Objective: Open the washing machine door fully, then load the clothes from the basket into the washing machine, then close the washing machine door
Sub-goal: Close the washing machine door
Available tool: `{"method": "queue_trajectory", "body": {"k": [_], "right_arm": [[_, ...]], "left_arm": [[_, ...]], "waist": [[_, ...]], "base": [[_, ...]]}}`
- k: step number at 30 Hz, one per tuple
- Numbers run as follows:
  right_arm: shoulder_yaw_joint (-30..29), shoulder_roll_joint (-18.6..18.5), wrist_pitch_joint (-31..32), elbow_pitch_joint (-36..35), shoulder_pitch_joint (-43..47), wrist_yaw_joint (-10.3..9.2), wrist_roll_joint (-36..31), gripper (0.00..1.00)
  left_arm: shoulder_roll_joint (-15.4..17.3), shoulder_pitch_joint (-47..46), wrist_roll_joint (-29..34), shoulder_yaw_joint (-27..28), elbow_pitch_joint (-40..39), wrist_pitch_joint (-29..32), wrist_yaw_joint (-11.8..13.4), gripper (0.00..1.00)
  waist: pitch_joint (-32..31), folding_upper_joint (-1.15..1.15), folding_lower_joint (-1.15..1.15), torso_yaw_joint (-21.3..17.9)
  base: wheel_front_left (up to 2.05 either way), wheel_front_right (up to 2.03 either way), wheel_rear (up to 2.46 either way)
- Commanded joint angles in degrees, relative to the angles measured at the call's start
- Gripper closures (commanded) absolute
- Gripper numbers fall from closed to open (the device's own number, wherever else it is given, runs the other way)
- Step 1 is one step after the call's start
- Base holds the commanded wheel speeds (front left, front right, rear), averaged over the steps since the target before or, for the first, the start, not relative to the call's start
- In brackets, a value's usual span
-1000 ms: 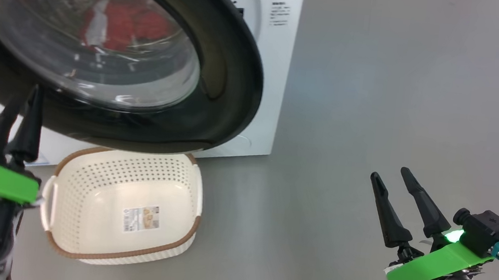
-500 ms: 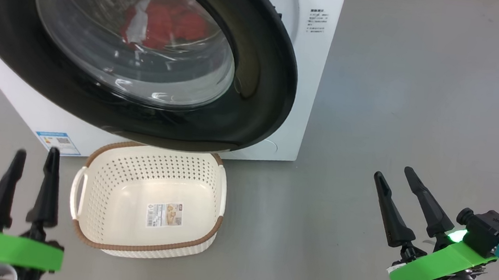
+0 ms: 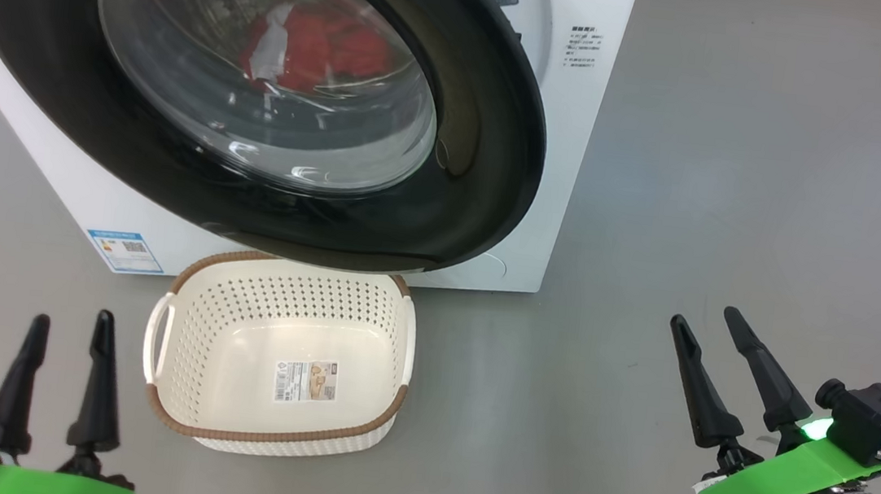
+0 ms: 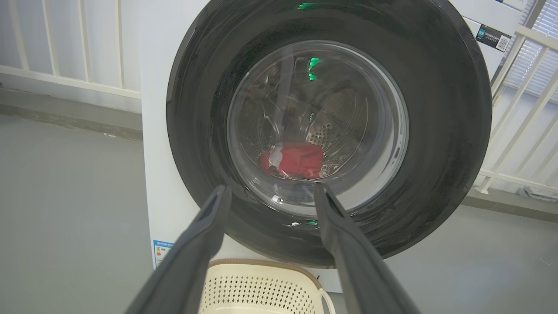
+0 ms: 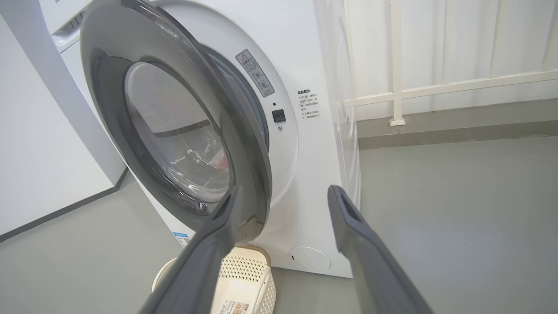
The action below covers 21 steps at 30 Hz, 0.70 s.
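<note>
Floor (image 3: 701,184): plain grey, smooth. White railing (image 5: 396,65) along the wall behind the machine.

Washing machine (image 3: 575,130): white front-loader, standing on the floor at the upper left of the head view. Blue energy sticker (image 3: 125,251) at the lower left corner of its front, round filter cap (image 5: 310,258) at the lower right corner.

Door (image 3: 478,202): glossy black ring with a clear domed glass. In the right wrist view it stands ajar, its latch edge swung off the machine front with a gap behind it. The left wrist view faces it square on.

Clothes (image 3: 323,42): red with a white patch, seen through the glass, lying low in the drum.

Basket (image 3: 265,433): cream, perforated, brown rim. Upright on the floor just in front of the machine, under the lower edge of the door. Label (image 3: 306,380) on its base in plain sight.

Left hand (image 3: 72,316): lower left corner of the head view, just left of the basket, apart from it. Fingers spread, pointing towards the door, in free air.

Right hand (image 3: 703,315): lower right of the head view, well apart from basket and machine. Fingers spread, in free air.
</note>
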Motion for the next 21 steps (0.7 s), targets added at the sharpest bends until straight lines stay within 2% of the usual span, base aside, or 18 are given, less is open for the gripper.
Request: {"method": "queue_trajectory", "body": {"k": [1,10,21], "right_arm": [[0.69,-0.84,-0.27,-1.55,0.61,0.09,0.08,0.0],[0.6,-1.13,-0.27,-1.72,0.78,0.09,0.02,0.0],[1.07,-1.24,-0.27,-1.63,0.44,0.09,0.09,0.0]], "left_arm": [[0.38,-0.64,1.0,2.53,-1.78,-0.67,-0.02,0.0],[-5.08,1.28,8.22,6.1,-2.22,-0.69,-2.82,0.0],[-7.84,0.94,11.85,8.64,-1.57,-0.69,-5.49,0.0]], "waist": [[-0.12,0.0,0.0,0.11],[-0.16,0.0,0.0,0.51],[-0.27,0.0,0.0,0.19]], "base": [[0.0,0.0,0.0],[0.0,0.0,0.0],[0.0,0.0,0.0]]}}
